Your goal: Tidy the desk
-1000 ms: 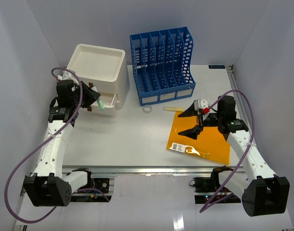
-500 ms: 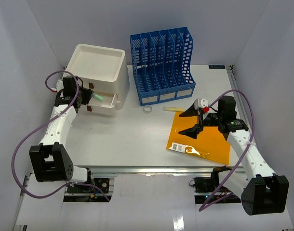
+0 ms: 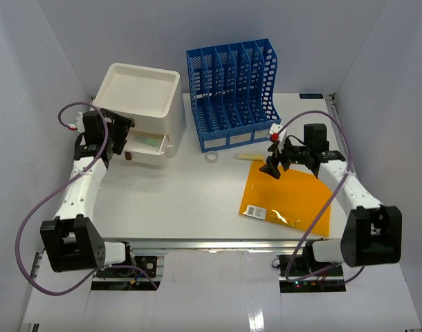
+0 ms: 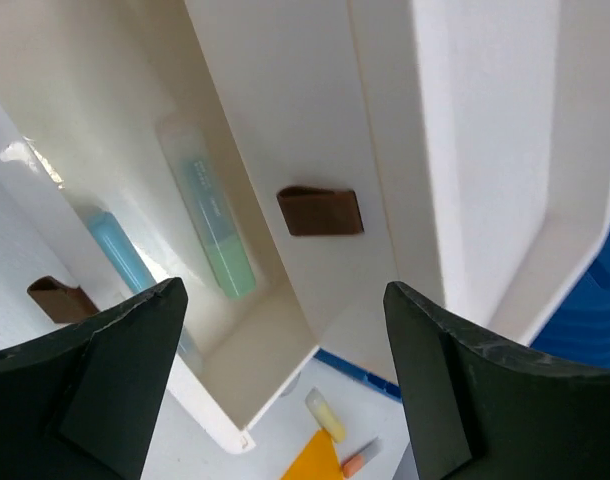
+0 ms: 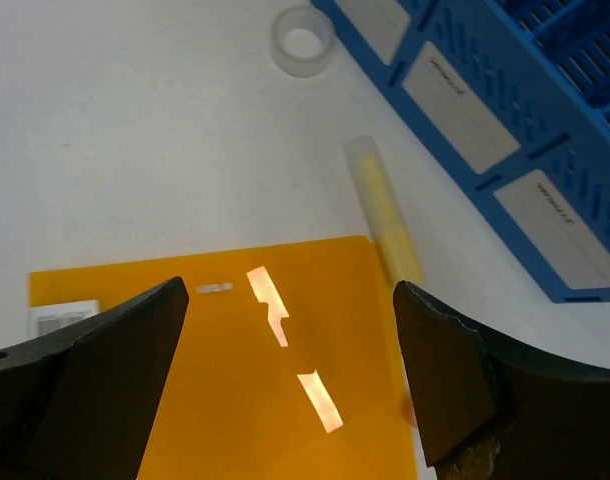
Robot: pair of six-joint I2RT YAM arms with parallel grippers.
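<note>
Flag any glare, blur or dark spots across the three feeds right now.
Right wrist: bright glare streaks on the orange folder, yellow highlighter blurred, right fingers dark and soft. Left wrist: open drawer evenly lit, green highlighter clear, left fingers blurred at the frame's bottom. Top external: even light, soft shadows, bright reflection along the near rail of the desk.

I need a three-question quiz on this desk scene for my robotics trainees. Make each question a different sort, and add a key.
1. True or false: the right gripper is shut on the orange folder.
2. Where is the tape roll? A on the orange folder; B on the desk in front of the blue file rack; C inside the blue file rack.
3. Fill in: the green marker lies inside the open ____.
Key: 1 false, its fingers are open over the folder; 2 B; 3 drawer.
</note>
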